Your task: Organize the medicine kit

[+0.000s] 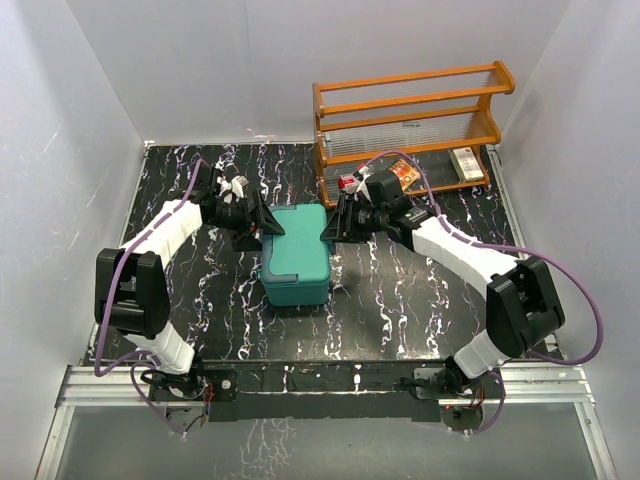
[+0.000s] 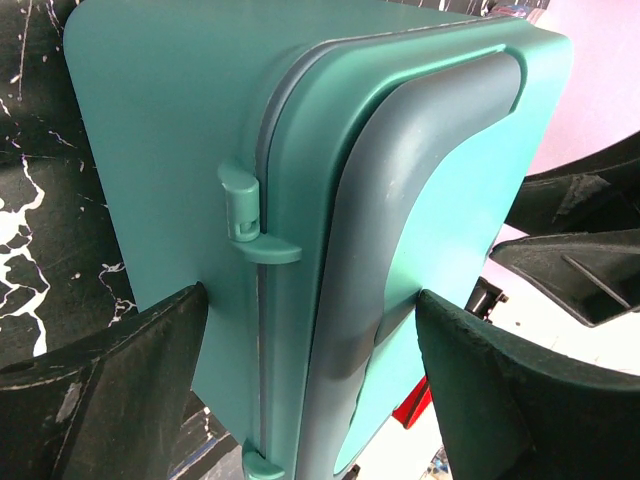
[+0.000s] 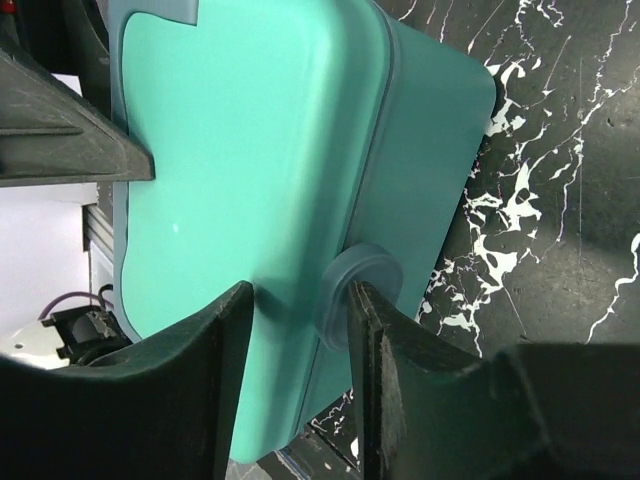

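Note:
The teal medicine kit point(image 1: 296, 258) lies flat on the black marbled table, its lid facing up. My left gripper point(image 1: 268, 225) is at the middle of its left side. In the left wrist view its jaws point(image 2: 312, 300) stand wide across the hinge edge point(image 2: 245, 205). One finger rests on the left wall and the other on the lid, pinching the kit point(image 2: 170, 130). My right gripper point(image 1: 332, 228) is at the middle of the right side. Its jaws point(image 3: 300, 300) straddle the lid rim of the kit point(image 3: 250, 150). One finger touches the round latch tab point(image 3: 362, 290), the other hovers just over the lid.
An orange wooden rack point(image 1: 405, 125) stands at the back right, with a white box point(image 1: 464, 161) and an orange packet point(image 1: 405, 174) at its foot. White walls close in the table on three sides. The two grippers face each other across the kit's middle.

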Robot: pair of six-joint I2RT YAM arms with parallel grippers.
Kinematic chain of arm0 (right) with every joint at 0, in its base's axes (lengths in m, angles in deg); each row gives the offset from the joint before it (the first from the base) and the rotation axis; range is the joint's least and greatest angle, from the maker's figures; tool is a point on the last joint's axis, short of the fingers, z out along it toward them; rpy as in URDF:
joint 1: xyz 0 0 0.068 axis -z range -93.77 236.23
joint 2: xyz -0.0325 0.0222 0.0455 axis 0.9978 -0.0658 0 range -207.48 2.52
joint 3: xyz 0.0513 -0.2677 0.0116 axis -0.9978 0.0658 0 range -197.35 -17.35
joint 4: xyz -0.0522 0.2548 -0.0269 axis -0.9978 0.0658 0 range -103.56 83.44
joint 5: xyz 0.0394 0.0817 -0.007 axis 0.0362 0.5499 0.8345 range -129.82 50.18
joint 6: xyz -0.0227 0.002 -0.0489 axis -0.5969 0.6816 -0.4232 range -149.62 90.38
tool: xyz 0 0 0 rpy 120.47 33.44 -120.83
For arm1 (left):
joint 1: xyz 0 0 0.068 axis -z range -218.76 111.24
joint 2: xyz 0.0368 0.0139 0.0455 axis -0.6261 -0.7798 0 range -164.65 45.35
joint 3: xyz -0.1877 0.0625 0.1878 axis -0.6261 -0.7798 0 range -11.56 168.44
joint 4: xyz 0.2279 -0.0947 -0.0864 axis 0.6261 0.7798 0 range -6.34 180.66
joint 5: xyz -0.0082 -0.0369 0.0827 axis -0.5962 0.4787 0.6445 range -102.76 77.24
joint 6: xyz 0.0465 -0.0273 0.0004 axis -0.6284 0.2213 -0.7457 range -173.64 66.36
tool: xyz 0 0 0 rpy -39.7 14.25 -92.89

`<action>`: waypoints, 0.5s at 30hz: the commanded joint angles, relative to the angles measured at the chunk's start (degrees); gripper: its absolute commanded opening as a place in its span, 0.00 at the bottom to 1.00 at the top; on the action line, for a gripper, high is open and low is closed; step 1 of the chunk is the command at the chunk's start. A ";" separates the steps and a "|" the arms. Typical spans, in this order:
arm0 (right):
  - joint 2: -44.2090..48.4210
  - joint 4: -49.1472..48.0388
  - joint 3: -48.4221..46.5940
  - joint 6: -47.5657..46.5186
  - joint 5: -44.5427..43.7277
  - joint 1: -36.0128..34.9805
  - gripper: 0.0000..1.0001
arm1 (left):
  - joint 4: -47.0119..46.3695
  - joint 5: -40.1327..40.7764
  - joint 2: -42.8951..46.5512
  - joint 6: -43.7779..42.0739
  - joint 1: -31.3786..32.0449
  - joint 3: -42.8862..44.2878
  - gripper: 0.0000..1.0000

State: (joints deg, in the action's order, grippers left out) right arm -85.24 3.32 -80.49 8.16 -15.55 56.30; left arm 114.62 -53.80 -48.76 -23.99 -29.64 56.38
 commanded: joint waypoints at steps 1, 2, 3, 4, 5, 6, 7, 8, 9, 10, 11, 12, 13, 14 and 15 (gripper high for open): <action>-0.35 2.84 -5.59 -1.93 -5.47 -2.59 0.38 | 3.84 3.94 -0.11 -0.86 0.76 0.74 0.81; -0.36 3.63 -6.11 -1.92 -6.44 -2.78 0.37 | 3.81 4.02 -0.20 -0.90 0.78 0.71 0.81; -0.34 4.17 -6.46 -2.04 -6.88 -2.92 0.36 | 3.88 4.04 -0.29 -0.91 0.79 0.72 0.81; -0.39 4.39 -6.62 -2.09 -6.97 -2.97 0.35 | 3.92 4.10 -0.29 -0.91 0.76 0.78 0.81; -0.53 4.45 -6.64 -2.10 -6.77 -2.99 0.35 | 3.99 4.09 -0.43 -0.97 0.82 0.79 0.80; -0.67 4.44 -6.57 -2.10 -6.52 -3.03 0.34 | 3.94 4.10 -0.45 -1.00 0.87 0.79 0.80; -0.82 4.47 -6.50 -2.14 -6.03 -3.09 0.34 | 3.96 4.11 -0.41 -1.04 0.84 0.79 0.80; -1.01 4.43 -6.39 -2.15 -5.74 -3.00 0.35 | 3.98 4.18 -0.38 -1.07 0.89 0.79 0.80; -1.09 4.42 -6.31 -2.10 -5.53 -3.02 0.35 | 4.07 4.22 -0.34 -1.08 0.89 0.85 0.80; -1.10 4.24 -6.18 -2.11 -5.45 -2.95 0.37 | 4.07 4.21 -0.33 -1.15 0.89 0.94 0.80; -1.09 3.73 -6.01 -1.99 -5.28 -2.95 0.38 | 4.10 4.21 -0.25 -1.17 0.89 0.96 0.80; -1.03 3.33 -5.84 -1.93 -4.95 -2.82 0.40 | 3.95 4.09 -0.13 -1.17 0.89 1.04 0.80; -0.94 3.07 -5.78 -1.78 -4.63 -2.76 0.42 | 3.93 4.03 -0.04 -1.17 0.89 1.05 0.80; -1.07 2.76 -5.70 -1.72 -4.06 -2.63 0.44 | 3.82 3.95 0.03 -1.17 0.89 1.12 0.80; -1.15 2.35 -5.57 -1.54 -3.28 -2.46 0.46 | 3.76 3.89 0.04 -1.17 0.89 1.14 0.80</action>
State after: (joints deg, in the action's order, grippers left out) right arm -86.05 8.61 -84.44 6.52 -20.89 53.98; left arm 115.23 -53.25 -48.76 -24.04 -29.44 56.84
